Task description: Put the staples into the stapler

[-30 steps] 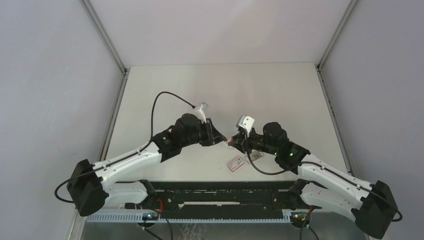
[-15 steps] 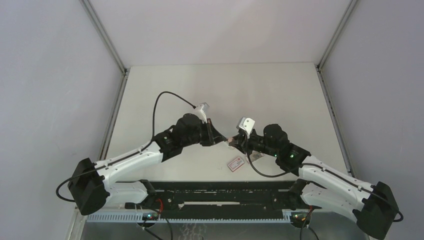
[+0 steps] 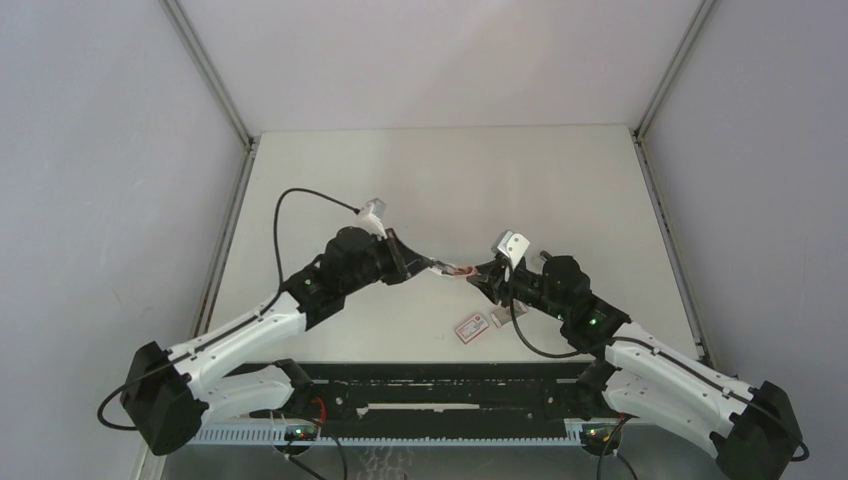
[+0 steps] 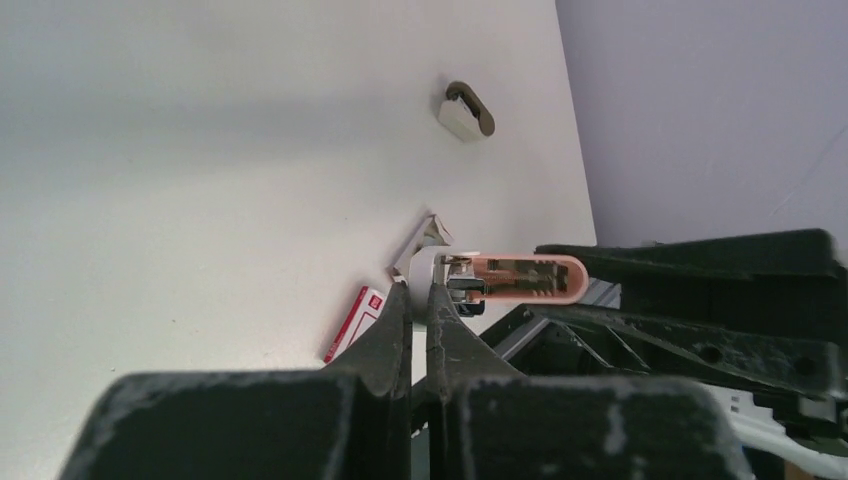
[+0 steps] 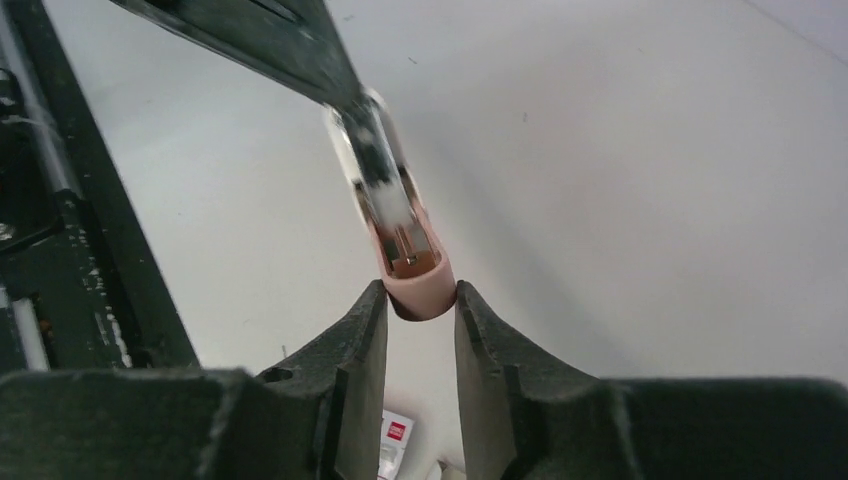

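Observation:
The stapler (image 3: 456,270), pink with a silvery inside, hangs above the table between both grippers. My left gripper (image 3: 431,266) is shut on its thin white end (image 4: 424,268), fingertips (image 4: 398,300) nearly touching. My right gripper (image 3: 484,277) is opening at its rounded pink end (image 5: 420,290). The stapler (image 4: 520,278) runs rightward in the left wrist view and away from the right gripper (image 5: 420,297) in the right wrist view, metal channel (image 5: 375,170) showing. A small pale tray (image 3: 500,318) lies on the table below. I cannot make out the staples in it.
A white box with a red label (image 3: 473,326) lies flat near the front edge, beside the pale tray. A small white block with a dark top (image 4: 465,110) sits further back on the table. The black rail (image 3: 440,385) runs along the front.
The left gripper has shut on the stapler's white end. Both arms have drawn apart, left arm to the left and right arm to the right, and the stapler now spans the wider gap.

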